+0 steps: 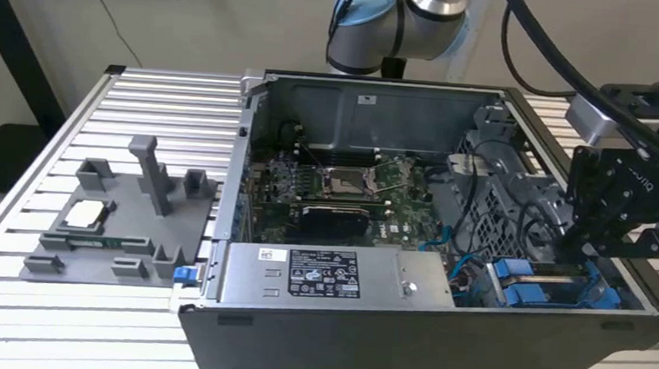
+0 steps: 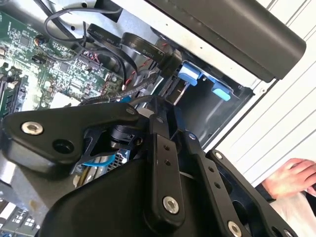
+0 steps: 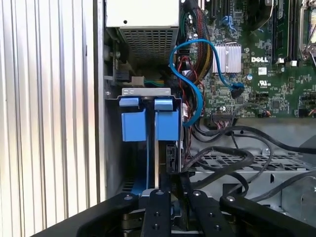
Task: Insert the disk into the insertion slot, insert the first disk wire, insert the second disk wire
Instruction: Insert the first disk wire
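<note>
The open computer case (image 1: 435, 348) stands on the slatted table (image 1: 19, 311). The disk (image 3: 168, 126) stands on edge in the insertion slot (image 3: 145, 92), in the case's front corner on the exterior view's right, just beside the power-supply box (image 1: 335, 276). Its blue carrier tabs show at the mouth of the bay, so it looks seated or nearly so. The gripper (image 3: 165, 192) hangs directly over that bay, close above the carrier. It is closed or nearly closed, but I cannot tell whether it is just pressed together or pinching something. A blue cable (image 3: 195, 74) loops loosely between the bay and the circuit board (image 3: 261, 84), and black cables (image 3: 232, 148) lie across the metal cage next to the bay. A person's hand (image 2: 296, 177) rests on the table outside the case. The disk is probably fairly heavy for its size, stiff, and sensitive to knocks. Its bare metal faces would be slippery, so the plastic carrier's edges or tabs are the better hold. The cables are soft and springy, so they are best taken at the hard plug.
</note>
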Robot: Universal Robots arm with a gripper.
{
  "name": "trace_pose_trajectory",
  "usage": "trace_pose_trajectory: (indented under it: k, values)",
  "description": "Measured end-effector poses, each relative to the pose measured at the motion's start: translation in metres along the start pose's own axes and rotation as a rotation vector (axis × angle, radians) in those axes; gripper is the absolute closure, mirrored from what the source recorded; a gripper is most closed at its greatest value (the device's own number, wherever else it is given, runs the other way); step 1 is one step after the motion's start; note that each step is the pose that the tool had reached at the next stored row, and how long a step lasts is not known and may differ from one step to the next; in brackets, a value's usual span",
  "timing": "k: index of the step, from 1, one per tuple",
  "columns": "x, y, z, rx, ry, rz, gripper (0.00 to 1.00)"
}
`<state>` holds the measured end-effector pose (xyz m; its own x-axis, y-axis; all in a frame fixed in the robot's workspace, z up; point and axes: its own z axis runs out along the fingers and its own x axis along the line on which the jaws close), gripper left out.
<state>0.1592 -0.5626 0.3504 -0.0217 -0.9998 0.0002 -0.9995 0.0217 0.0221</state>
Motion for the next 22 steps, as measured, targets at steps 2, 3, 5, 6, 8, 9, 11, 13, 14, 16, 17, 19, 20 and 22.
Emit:
trace_pose_trajectory:
  k: [2, 3, 5, 6, 8, 9, 11, 13, 14, 16, 17, 19, 20, 22]
  values:
    - [-0.0001, -0.0021, 0.0009, 0.0000, -0.0008, 0.000, 0.81]
    - [0.0000, -0.0031, 0.0015, 0.0000, -0.0009, 0.000, 0.81]
    - [-0.0001, -0.0048, 0.0026, 0.0000, -0.0007, 0.000, 0.81]
    - [-0.0001, -0.0056, 0.0032, 0.0000, -0.0007, 0.000, 0.81]
    - [-0.0001, -0.0076, 0.0047, 0.0000, -0.0008, 0.000, 0.81]
    - [-0.0001, -0.0084, 0.0053, 0.0000, -0.0008, 0.000, 0.81]
    - [-0.0002, -0.0094, 0.0064, 0.0000, -0.0009, 0.000, 0.81]
    - [-0.0002, -0.0098, 0.0075, 0.0000, -0.0007, 0.000, 0.81]
    - [-0.0002, -0.0098, 0.0080, 0.0000, -0.0007, 0.000, 0.81]
    - [-0.0003, -0.0099, 0.0089, 0.0000, -0.0008, 0.000, 0.81]
    - [-0.0003, -0.0099, 0.0092, 0.0000, -0.0006, 0.000, 0.81]
    - [-0.0004, -0.0099, 0.0097, 0.0001, -0.0006, 0.000, 0.81]
    - [-0.0005, -0.0099, 0.0100, 0.0000, -0.0012, 0.000, 0.81]
    - [-0.0006, -0.0099, 0.0102, -0.0001, -0.0015, 0.001, 0.81]
